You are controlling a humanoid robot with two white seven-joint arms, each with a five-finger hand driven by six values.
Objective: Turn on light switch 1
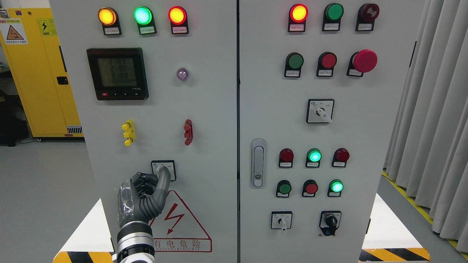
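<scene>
Heads up, your left hand is up against the left cabinet door, with one finger stretched up onto the small rotary selector switch that sits just above the red warning triangle and below the yellow terminal and red terminal. The other fingers look curled in toward the palm; I honestly can't tell whether anything is pinching the knob or whether that fingertip is just resting on it, since the finger covers most of the switch face. I'm guessing that's "switch 1", but the label is too small to read, so double-check you're on the right one: there are more selectors over on the right door. Main risk as I see it is that a single finger pressing on a rotary knob just slides off the side instead of turning it, and you end up scraping down the panel toward the triangle sticker. The other risk is over-rotating or pushing straight in, so the wrist loads up against the door. Your right arm isn't in the picture at all, so no backup there.
</scene>
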